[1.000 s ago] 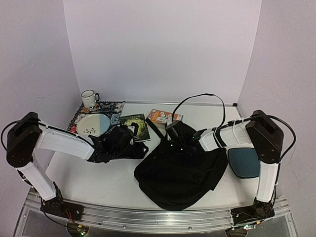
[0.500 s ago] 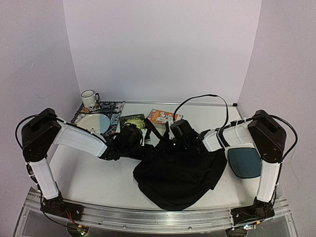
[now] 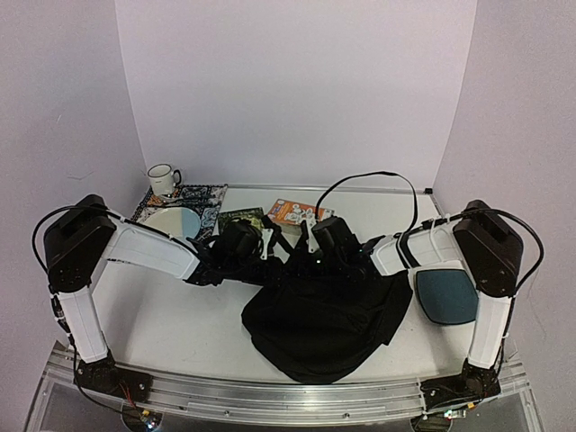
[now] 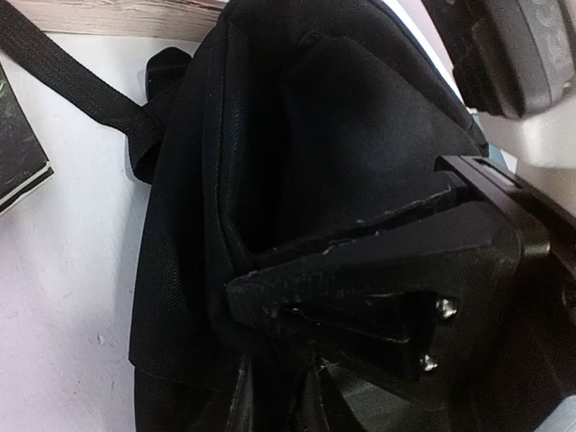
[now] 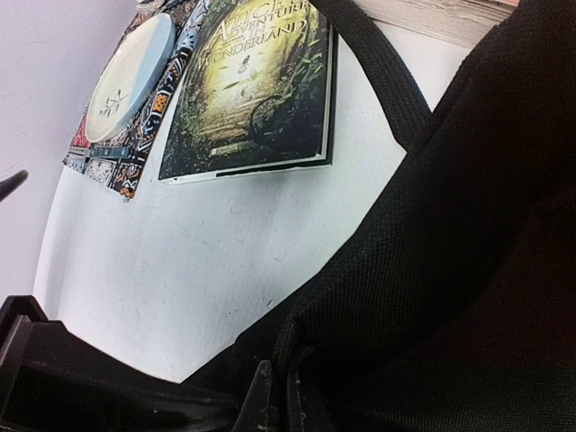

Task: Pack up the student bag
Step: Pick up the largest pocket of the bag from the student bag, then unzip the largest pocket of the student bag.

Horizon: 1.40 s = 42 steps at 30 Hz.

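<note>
The student bag (image 3: 315,315) is a large black fabric backpack lying at the table's middle, straps trailing toward the back. My left gripper (image 3: 263,247) is at the bag's upper left edge. In the left wrist view its black fingers (image 4: 360,270) stand slightly apart against the bag (image 4: 270,135), with a fold of fabric at their tips. My right gripper (image 3: 310,243) is at the bag's top edge. In the right wrist view its fingertips (image 5: 263,400) pinch the bag's seamed rim (image 5: 468,225).
A dark green book (image 3: 241,219) and an orange box (image 3: 297,212) lie behind the bag. A plate (image 3: 175,220) sits on a patterned mat (image 3: 202,193) with a white mug (image 3: 163,178) at the back left. A dark-teal pad (image 3: 444,292) lies at the right.
My left arm has swung right from beside the plate to the bag's upper left edge. My right gripper has stayed in about the same place at the bag's top.
</note>
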Available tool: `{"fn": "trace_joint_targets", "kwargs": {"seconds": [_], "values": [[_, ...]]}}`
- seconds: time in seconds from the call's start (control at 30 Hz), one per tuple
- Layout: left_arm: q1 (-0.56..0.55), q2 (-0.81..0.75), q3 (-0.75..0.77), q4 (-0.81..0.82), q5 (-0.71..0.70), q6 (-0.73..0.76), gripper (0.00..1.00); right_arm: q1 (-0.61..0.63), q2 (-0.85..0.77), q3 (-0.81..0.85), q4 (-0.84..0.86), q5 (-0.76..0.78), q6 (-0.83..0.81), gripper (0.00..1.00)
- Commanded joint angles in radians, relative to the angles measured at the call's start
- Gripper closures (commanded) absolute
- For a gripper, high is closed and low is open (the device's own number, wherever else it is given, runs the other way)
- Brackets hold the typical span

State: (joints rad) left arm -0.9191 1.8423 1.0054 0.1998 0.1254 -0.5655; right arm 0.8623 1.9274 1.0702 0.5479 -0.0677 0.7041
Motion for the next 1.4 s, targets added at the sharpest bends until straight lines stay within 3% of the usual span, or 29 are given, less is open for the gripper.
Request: {"fn": "trace_joint_targets", "kwargs": {"seconds": [0.0,0.4,0.67,0.93,1.17,1.37], "values": [[0.003,-0.011,0.041,0.028,0.013,0.018,0.87,0.008,-0.051,0.01,0.024,-0.04,-0.014,1.0],[0.003,-0.173,-0.075,0.026,0.008,0.004,1.0,-0.041,-0.057,-0.019,0.008,0.011,0.003,1.0],[0.003,-0.268,-0.166,0.019,-0.005,-0.032,1.0,-0.077,-0.069,-0.006,-0.036,0.053,0.005,1.0],[0.017,-0.302,-0.189,-0.016,-0.106,-0.188,0.96,-0.083,-0.051,0.011,-0.035,-0.021,-0.018,1.0],[0.017,-0.21,-0.103,0.028,0.01,-0.205,1.0,-0.083,-0.051,-0.003,-0.017,-0.039,-0.017,1.0],[0.016,-0.228,-0.141,0.036,0.078,-0.182,1.0,-0.094,-0.084,-0.004,-0.031,0.047,-0.026,1.0]]}}
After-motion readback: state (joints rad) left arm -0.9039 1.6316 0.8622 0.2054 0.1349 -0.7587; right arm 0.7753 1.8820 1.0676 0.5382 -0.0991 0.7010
